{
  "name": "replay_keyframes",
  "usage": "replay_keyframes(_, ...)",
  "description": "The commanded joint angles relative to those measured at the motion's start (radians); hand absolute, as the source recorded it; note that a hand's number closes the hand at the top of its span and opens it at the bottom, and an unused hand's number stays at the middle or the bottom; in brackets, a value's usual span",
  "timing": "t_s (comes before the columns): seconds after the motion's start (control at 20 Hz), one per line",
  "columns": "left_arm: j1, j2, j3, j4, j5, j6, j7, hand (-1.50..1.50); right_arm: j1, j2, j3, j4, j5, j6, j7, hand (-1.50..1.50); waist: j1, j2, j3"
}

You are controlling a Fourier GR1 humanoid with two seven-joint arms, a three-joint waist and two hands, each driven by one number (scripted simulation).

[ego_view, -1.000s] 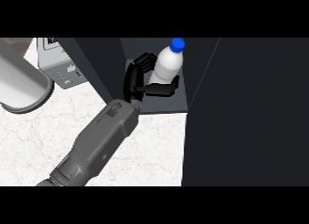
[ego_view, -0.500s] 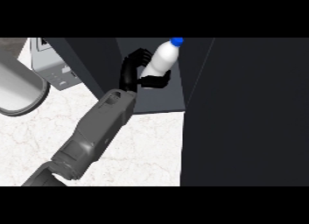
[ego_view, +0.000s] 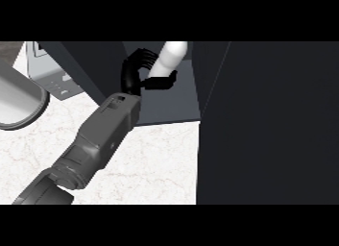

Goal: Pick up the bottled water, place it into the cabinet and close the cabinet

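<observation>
Fingers and thumb of the left hand (ego_view: 140,72) are curled round the bottled water (ego_view: 169,56), which is held tilted to the right inside the open cabinet (ego_view: 164,108), above its dark floor. To the bottle's right the cabinet door (ego_view: 271,120) stands close beside it. Below the cabinet's front edge the marble table (ego_view: 151,168) is seen. A grey cylinder (ego_view: 9,96) lies well left of the cabinet.
</observation>
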Motion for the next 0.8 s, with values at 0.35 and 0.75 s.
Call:
replay_keyframes(0.35, -0.104, 0.031, -0.03, 0.107, -0.073, 0.074, -0.039, -1.5, 0.019, -0.005, -0.016, -0.026, -0.092, 0.032, 0.008, -1.5, -0.015, 0.005, 0.0)
replay_keyframes(0.75, -0.129, -0.001, 0.027, 0.045, -0.027, -0.061, -0.103, -1.5, -0.003, -0.001, 0.008, -0.014, -0.059, 0.047, 0.001, -1.5, -0.006, 0.009, -0.001)
